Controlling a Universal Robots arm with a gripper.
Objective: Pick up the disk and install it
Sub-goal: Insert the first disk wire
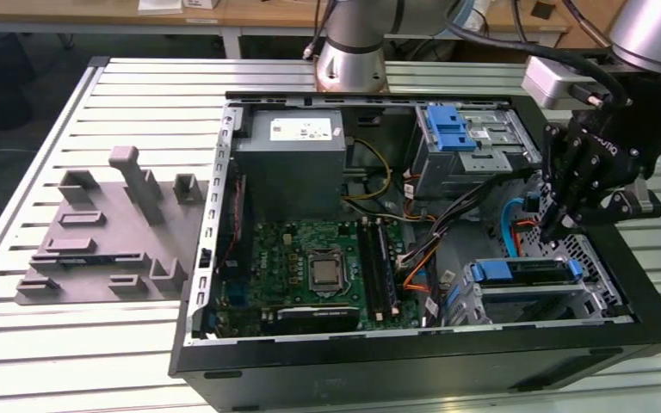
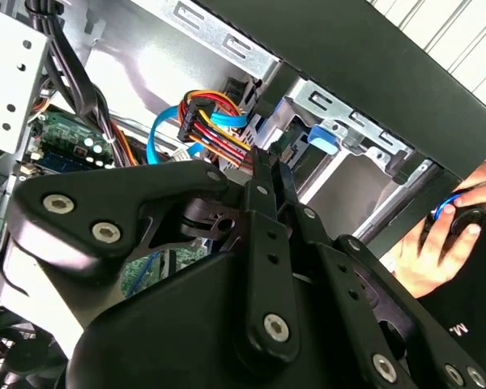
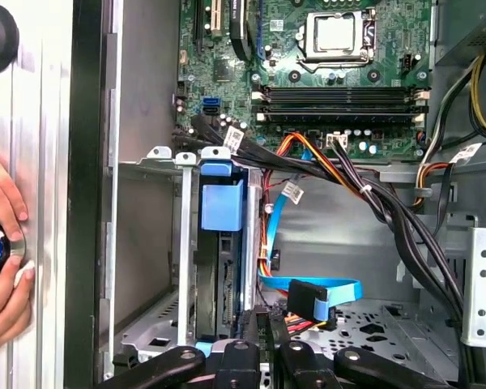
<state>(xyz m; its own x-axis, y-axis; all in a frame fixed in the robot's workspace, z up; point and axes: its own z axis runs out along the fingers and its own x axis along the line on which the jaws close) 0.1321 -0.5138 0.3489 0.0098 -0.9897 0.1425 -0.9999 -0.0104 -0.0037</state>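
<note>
This is a robotics lab or test workshop. An open computer case [image 1: 423, 258] lies on a slatted aluminium table [image 1: 135, 95], with the robot arm's base [image 1: 351, 60] bolted beside it. A grey moulded fixture tray [image 1: 107, 237] sits on the slats, wooden desks [image 1: 250, 13] stand behind, and a person's hand [image 3: 2, 267] rests beside the case.

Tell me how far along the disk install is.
Done: the disk already sits in the metal drive cage, not in the tool. In hand: part of a cable, it seems; the tool is nearly shut on it, close beside the cage. Left: a blue cable plug lies loose nearby, and whether the disk is fully seated can't be told.
</note>
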